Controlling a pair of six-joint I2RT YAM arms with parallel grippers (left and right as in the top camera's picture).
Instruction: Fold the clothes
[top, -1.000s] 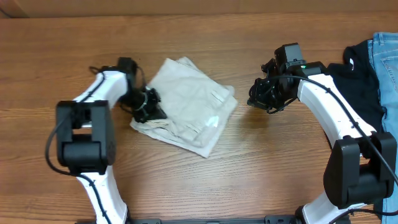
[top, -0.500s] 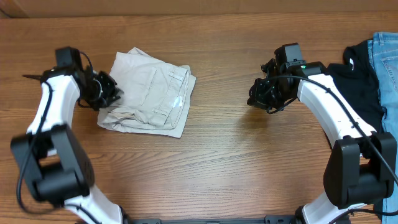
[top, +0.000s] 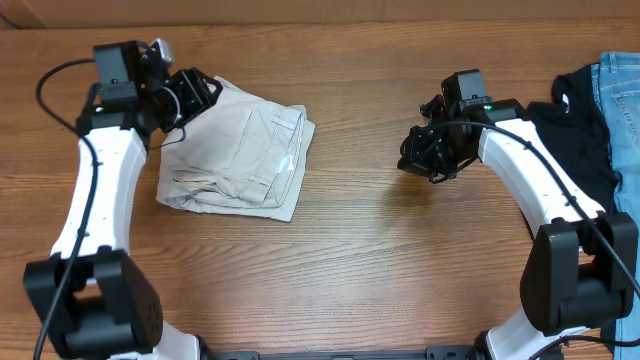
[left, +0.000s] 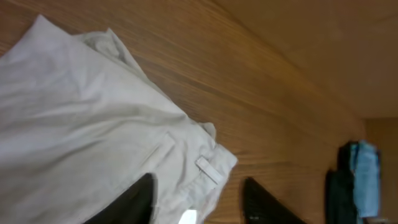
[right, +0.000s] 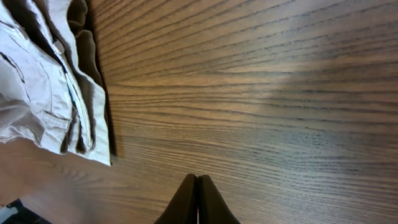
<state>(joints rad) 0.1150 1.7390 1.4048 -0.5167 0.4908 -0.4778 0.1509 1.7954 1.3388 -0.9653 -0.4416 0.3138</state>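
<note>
Nearest, the shorts (top: 240, 160) lie folded into a rough square on the table (top: 400, 260), in its left half and closer to the far edge. Level with them, right of centre, the right gripper (right: 198, 180) hovers with fingers pressed together, well apart from the cloth. At the right edge, a black garment (top: 585, 130) lies with jeans (top: 625, 90) beside it. Farthest, the left gripper (top: 195, 90) is at the shorts' far-left corner, fingers spread; whether it touches them, I can't tell.

The left pincer (left: 199, 182) hovers with jaws spread; the right pincer (right: 198, 194) hovers, jaws pressed together.
</note>
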